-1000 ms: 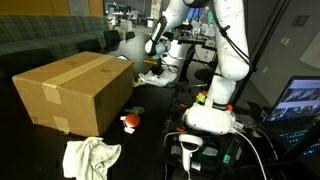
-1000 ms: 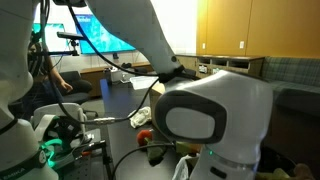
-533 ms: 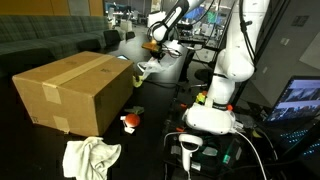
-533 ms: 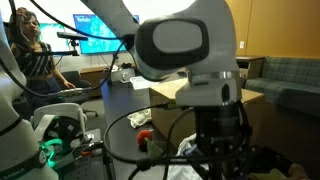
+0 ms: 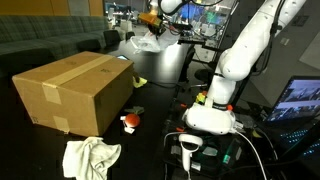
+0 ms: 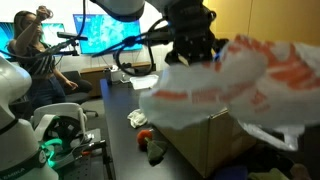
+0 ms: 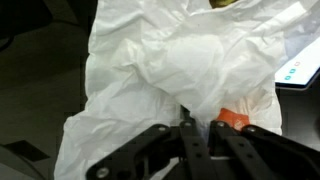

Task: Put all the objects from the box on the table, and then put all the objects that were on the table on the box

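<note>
My gripper (image 5: 155,14) is raised high above the far end of the table (image 5: 150,140), shut on a crumpled white plastic bag with orange print (image 5: 148,42). In an exterior view the bag (image 6: 220,90) hangs from the gripper (image 6: 195,52) close to the camera and hides much of the box (image 6: 215,150). In the wrist view the bag (image 7: 170,60) fills the frame, pinched between the closed fingers of the gripper (image 7: 197,122). The large brown cardboard box (image 5: 75,90) with a taped seam stands on the dark table, below and in front of the gripper.
A white cloth (image 5: 90,157) and a small red-and-white object (image 5: 130,121) lie on the table by the box's near corner. The robot base (image 5: 210,115) stands beside them, with a laptop (image 5: 300,100) past it. A person (image 6: 30,50) stands by monitors.
The arm has swung upward, lifting the white bag from near table level beside the box to high in the air. The jaws stayed closed on it.
</note>
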`<state>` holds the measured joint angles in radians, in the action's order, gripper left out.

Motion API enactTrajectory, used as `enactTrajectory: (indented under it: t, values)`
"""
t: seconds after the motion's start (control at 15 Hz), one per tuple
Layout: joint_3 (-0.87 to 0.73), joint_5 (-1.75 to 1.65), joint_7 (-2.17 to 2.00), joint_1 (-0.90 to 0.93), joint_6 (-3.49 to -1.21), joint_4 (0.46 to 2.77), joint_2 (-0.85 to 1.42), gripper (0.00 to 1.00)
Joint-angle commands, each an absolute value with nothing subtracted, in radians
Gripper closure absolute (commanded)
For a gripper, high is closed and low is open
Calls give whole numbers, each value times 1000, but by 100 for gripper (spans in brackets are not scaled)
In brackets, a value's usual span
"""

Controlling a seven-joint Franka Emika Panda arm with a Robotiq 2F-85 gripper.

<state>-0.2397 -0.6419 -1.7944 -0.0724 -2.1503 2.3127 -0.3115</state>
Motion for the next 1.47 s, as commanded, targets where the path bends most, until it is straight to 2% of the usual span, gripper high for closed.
enactTrajectory:
  t: [0.0, 0.2, 0.67, 1.27, 1.4]
  values:
    - [-96, -619, -1768, -105, -2079, 2271, -405, 87]
    - [-11, -609, -1737, -85, -2070, 2191, -381, 87]
    - [126, -598, -1635, -16, -2063, 1892, -126, 87]
    - [143, -597, -1464, 56, -2030, 1479, 256, 88]
    - [101, -573, -1407, 103, -2007, 1403, 321, 89]
